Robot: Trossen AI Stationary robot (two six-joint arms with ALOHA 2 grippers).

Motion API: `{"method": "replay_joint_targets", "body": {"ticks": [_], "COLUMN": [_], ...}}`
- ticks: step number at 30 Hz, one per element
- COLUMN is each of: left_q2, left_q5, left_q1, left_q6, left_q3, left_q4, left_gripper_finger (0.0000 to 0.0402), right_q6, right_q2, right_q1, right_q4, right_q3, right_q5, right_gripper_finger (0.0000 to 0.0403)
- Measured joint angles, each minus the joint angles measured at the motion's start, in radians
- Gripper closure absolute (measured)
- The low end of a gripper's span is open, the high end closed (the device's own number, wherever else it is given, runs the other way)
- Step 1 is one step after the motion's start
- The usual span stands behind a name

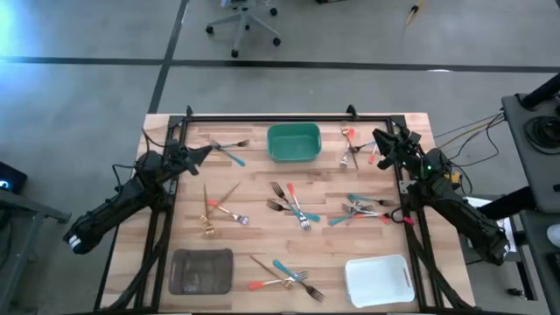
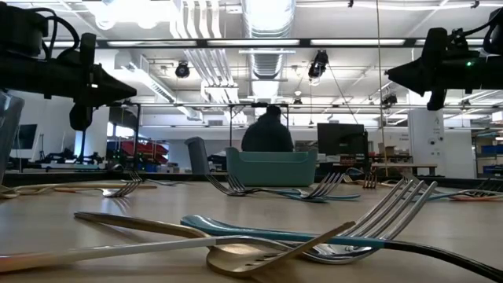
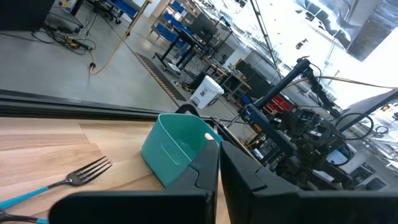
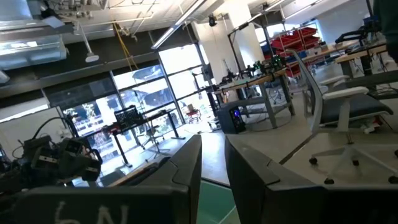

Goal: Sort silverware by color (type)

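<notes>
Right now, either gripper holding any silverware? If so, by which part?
Nothing is held. The left gripper is shut on nothing and raised near the table's far left; the right gripper is empty near the far right. The silverware lies on the table.

Pale planked wooden table [image 1: 254,179] is showing smooth, matt grain. Slim shiny metal forks with teal, red-orange or gold handles [image 1: 296,206] are glinting. Green rectangular plastic tray [image 1: 293,142] is looking smooth, faintly glossy.

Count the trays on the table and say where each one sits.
3: the green tray at the far edge's middle, the grey tray near the front left, the white tray near the front right. None looks hidden.
</notes>
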Motion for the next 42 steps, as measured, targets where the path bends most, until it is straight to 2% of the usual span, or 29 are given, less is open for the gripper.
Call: {"method": "replay_joint_targets", "body": {"ticks": [14,23,42], "left_q2": [0.0,0.0,0.0], "left_q5": [0.0,0.0,0.0], "left_q1": [0.0,0.0,0.0], "left_q6": [0.0,0.0,0.0], "left_q3": [0.0,0.0,0.0], "left_q4": [0.0,0.0,0.0], "left_gripper_finger": [0.0401,0.0402,0.0401], "right_q6": [0.0,0.0,0.0], "right_q2": [0.0,0.0,0.0], "right_q1": [0.003,0.111,0.112], "right_q4": [0.0,0.0,0.0], "right_q3": [0.0,0.0,0.0], "right_q5": [0.0,0.002,0.0], "right_gripper_finger": [0.0339,0.0339,0.0339]}}
